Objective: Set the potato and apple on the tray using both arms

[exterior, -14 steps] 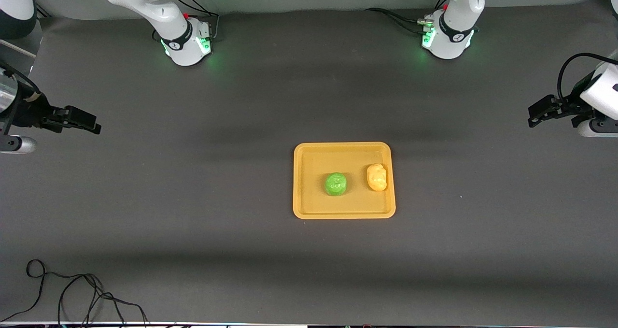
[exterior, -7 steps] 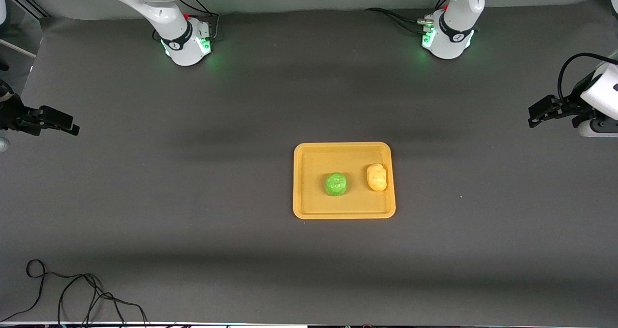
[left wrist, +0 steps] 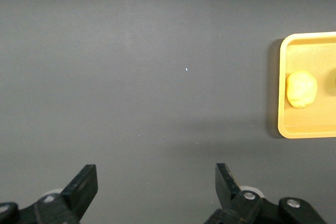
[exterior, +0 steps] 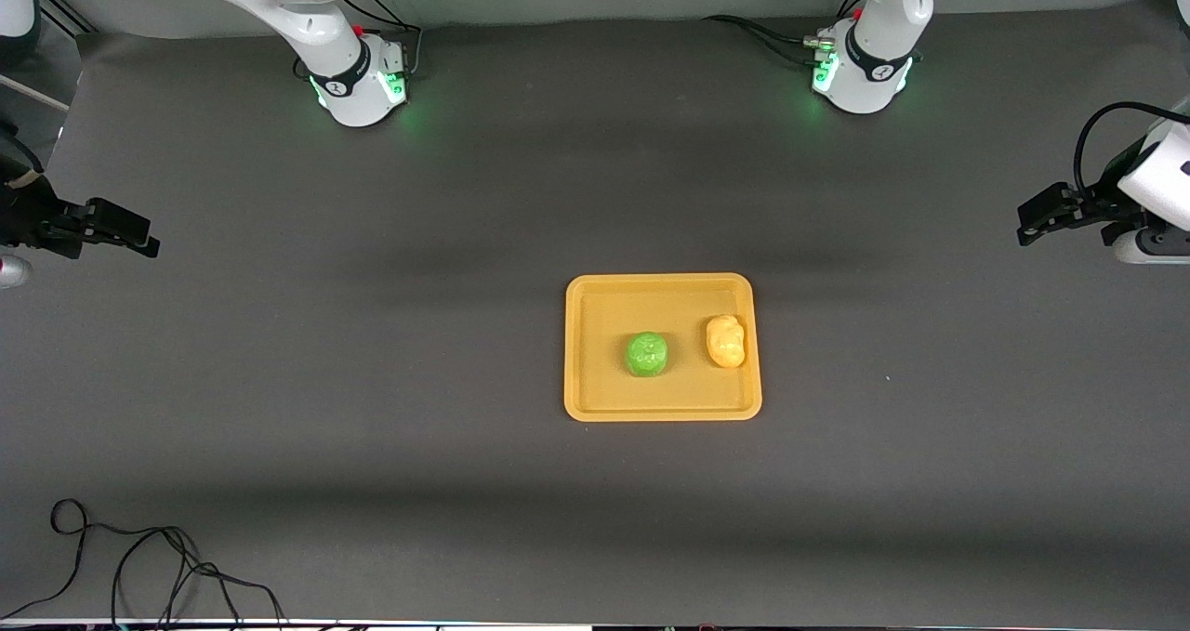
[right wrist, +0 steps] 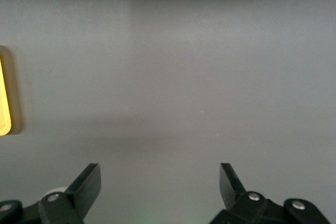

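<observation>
Dark grey matting covers the whole bench (exterior: 372,445), with the two arms' white bases glowing green along the edge farthest from the front camera. Near the middle of the bench lies the tray (exterior: 662,412), flat and orange-yellow with a low rim. The apple (exterior: 646,354) sits on it, roughly at the tray's centre, and the potato (exterior: 725,341) rests beside it toward the left arm's end, close to the rim on that side; the two are apart, not touching. The left hand (exterior: 1034,225) hangs over bare matting at the left arm's end of the bench, well apart from the tray, its fingers (left wrist: 84,184) spread wide with nothing between them. The right hand (exterior: 139,236) hangs over the matting at the right arm's end, equally clear of the tray, its fingers (right wrist: 86,182) also wide apart and holding nothing. A loose black cable (exterior: 139,557) curls on the bench at the corner nearest the front camera, toward the right arm's end, well away from the tray and from both hands. Between each hand and the tray the matting carries nothing that would block the way.
</observation>
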